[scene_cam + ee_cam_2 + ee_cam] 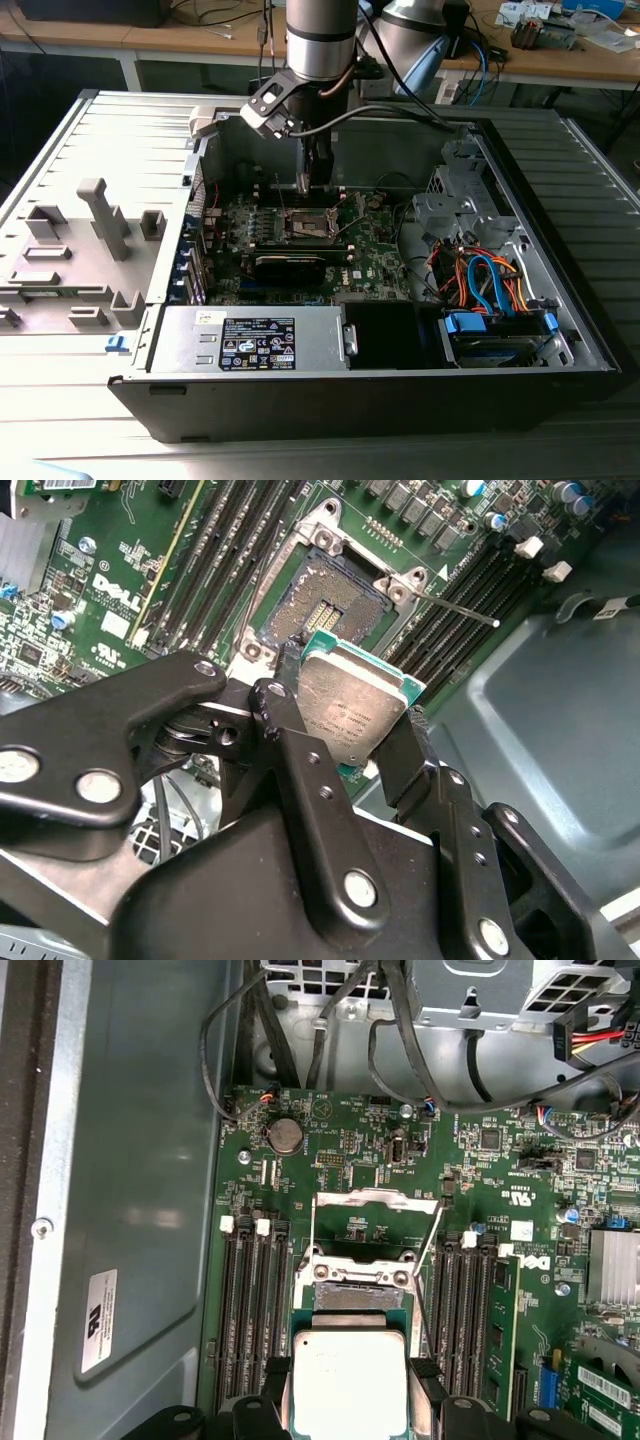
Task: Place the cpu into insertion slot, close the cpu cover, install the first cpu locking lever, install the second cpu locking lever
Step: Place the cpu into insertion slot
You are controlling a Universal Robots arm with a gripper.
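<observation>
Exterior view, we find the gripper (310, 188) over the insertion slot (308, 225); second wrist view, its jaws clamp the cpu (350, 708) near that empty slot; first wrist view, the cpu cover (375, 1197) stands open, nothing seated yet

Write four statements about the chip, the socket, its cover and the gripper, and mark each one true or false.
1. The gripper grips the chip between its fingers. True.
2. The chip sits in the socket. False: it is held clear of the socket, whose pin field lies bare.
3. The cover is shut over the socket. False: in the first wrist view it stands swung open beyond the socket.
4. Long memory slots run along both sides of the socket. True.
</observation>
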